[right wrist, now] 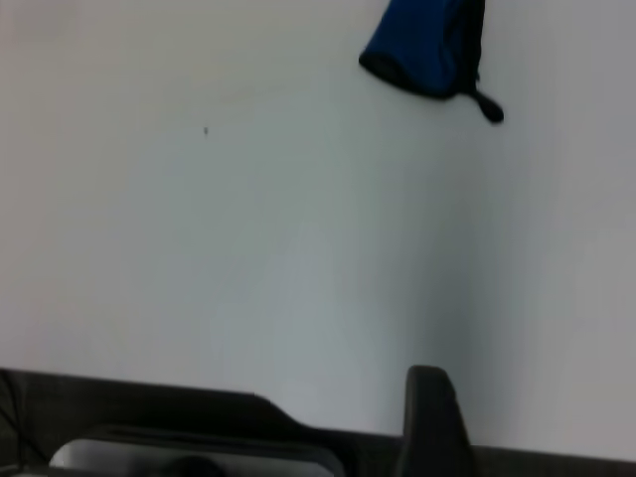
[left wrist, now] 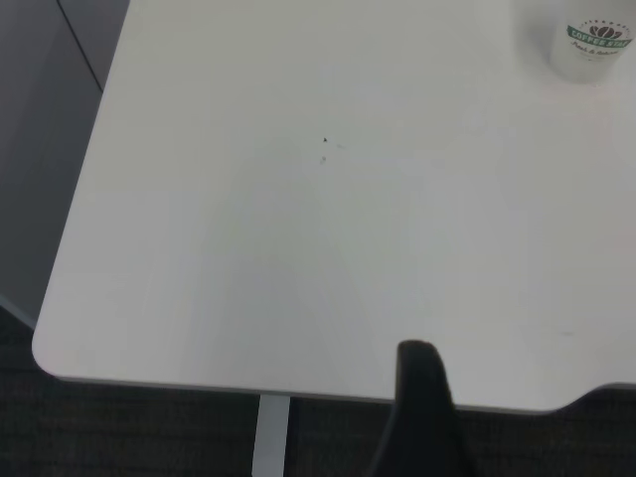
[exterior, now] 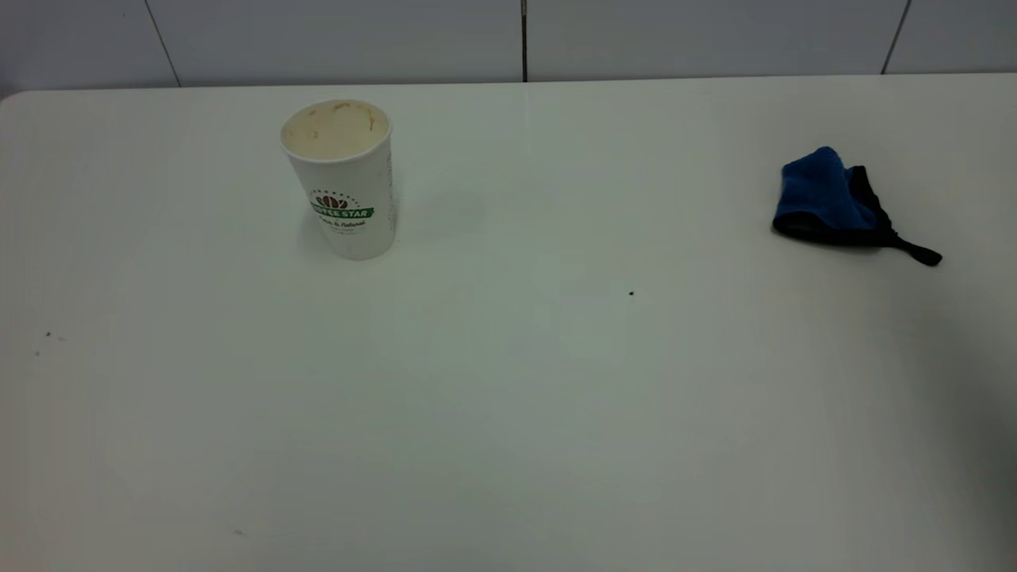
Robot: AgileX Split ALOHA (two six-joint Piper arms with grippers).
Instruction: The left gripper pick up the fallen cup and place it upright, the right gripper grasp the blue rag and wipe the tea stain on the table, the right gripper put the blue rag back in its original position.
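Note:
The cup [exterior: 342,179] stands upright at the back left of the table [exterior: 508,413], its tan-stained inside showing; it also appears far off in the left wrist view [left wrist: 593,42]. The blue rag [exterior: 826,199] lies bunched at the back right, its black strap tail pointing to the right; the right wrist view shows the blue rag [right wrist: 425,45] at a distance. No tea stain shows in any view. Neither arm appears in the exterior view. A dark part of my left gripper [left wrist: 422,397] hangs over the table's near edge. My right gripper [right wrist: 429,417] sits likewise, far from the rag.
A tiny dark speck [exterior: 631,293] marks the table's middle, and a few more specks [exterior: 48,335] lie at the left. A tiled wall [exterior: 524,40] runs behind the table. The table's rounded corner [left wrist: 50,353] and dark floor show in the left wrist view.

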